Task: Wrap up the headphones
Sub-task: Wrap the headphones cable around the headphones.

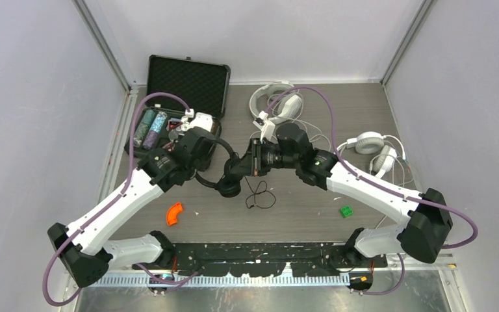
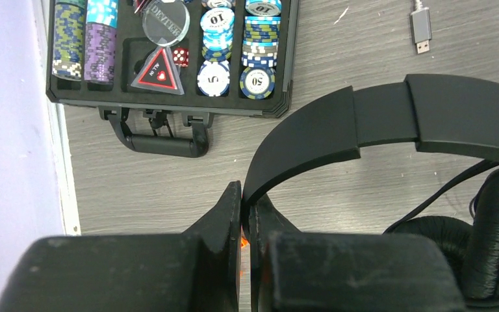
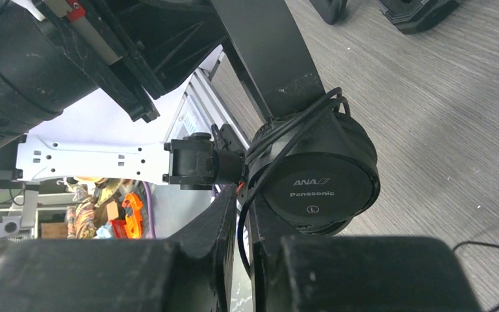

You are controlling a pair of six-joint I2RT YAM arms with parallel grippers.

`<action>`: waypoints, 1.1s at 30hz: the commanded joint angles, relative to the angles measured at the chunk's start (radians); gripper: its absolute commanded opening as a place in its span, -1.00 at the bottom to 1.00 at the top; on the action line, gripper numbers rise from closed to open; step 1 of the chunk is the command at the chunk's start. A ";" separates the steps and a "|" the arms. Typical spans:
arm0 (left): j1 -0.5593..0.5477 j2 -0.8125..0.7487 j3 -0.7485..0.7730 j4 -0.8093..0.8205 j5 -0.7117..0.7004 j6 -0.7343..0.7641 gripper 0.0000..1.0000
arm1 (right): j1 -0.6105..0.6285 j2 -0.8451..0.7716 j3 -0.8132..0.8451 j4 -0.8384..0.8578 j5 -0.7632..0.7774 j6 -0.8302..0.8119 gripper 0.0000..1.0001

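Left jaws pinching black headset (image 2: 377, 120) band.

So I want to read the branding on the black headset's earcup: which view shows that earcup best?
The right wrist view: the earcup sits near the middle of the frame, with ANA and Panasonic lettering readable and cord looped around it. The top external view shows it only as a small dark shape. The left wrist view shows mainly the headband and some ear padding.

A slim black on-ear headset (image 1: 224, 170) is held off the counter, cord looped around one earcup. Two bulky white padded headsets (image 1: 274, 101) (image 1: 375, 151) lie behind, pale cords loose.
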 commanded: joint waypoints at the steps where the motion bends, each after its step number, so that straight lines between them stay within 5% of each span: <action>1: -0.006 0.015 0.039 0.131 0.018 -0.144 -1.00 | 0.026 0.003 0.030 0.081 0.044 -0.020 -0.63; 7: -0.006 0.040 0.071 0.120 0.026 -0.192 -1.00 | 0.028 -0.013 0.031 0.030 0.083 -0.040 -0.64; 11: -0.006 0.028 0.072 0.122 0.019 -0.187 -1.00 | 0.028 -0.037 0.031 -0.013 0.122 -0.061 -0.89; 17: -0.006 -0.007 0.053 0.137 -0.021 -0.122 -1.00 | 0.026 -0.103 0.040 -0.075 0.188 -0.084 -0.97; 26: -0.006 -0.025 0.083 0.116 0.029 -0.278 -1.00 | 0.028 -0.090 -0.014 0.054 0.142 -0.065 -0.67; 33: -0.006 0.003 0.097 0.103 -0.030 -0.330 -1.00 | 0.031 -0.098 -0.031 0.053 0.206 -0.124 -0.64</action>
